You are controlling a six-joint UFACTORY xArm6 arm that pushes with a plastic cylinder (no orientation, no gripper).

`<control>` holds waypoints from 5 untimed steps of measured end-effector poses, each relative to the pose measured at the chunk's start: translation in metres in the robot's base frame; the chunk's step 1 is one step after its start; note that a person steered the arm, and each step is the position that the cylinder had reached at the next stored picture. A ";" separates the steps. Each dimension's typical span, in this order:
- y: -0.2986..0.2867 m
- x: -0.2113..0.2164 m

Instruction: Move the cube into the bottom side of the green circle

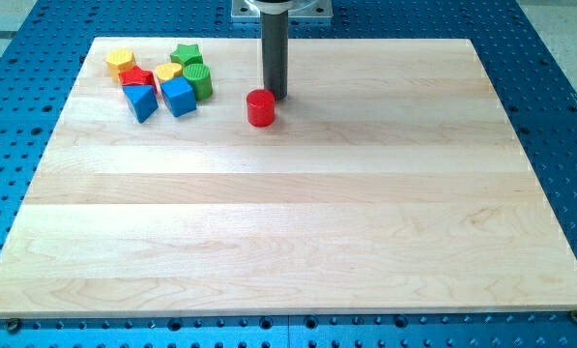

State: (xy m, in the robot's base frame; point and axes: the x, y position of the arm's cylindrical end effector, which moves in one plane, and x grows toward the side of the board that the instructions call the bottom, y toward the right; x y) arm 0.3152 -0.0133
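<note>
The blue cube [179, 97] sits in a cluster at the view's top left, touching the green circle [199, 81] just above and to its right. My tip [274, 96] rests on the board to the right of the cluster, right beside and just above-right of a red cylinder [261, 107]. The tip is roughly 100 px to the right of the blue cube and apart from it.
The cluster also holds a blue triangular block [142, 101], a red block [136, 77], a yellow hexagon [121, 62], a yellow block [167, 72] and a green star [186, 54]. The wooden board [288, 232] lies on a blue perforated table [559, 97].
</note>
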 end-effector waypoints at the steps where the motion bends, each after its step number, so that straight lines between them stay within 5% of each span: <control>1: 0.000 -0.007; 5: 0.065 -0.012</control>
State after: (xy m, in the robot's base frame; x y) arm 0.3035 0.0513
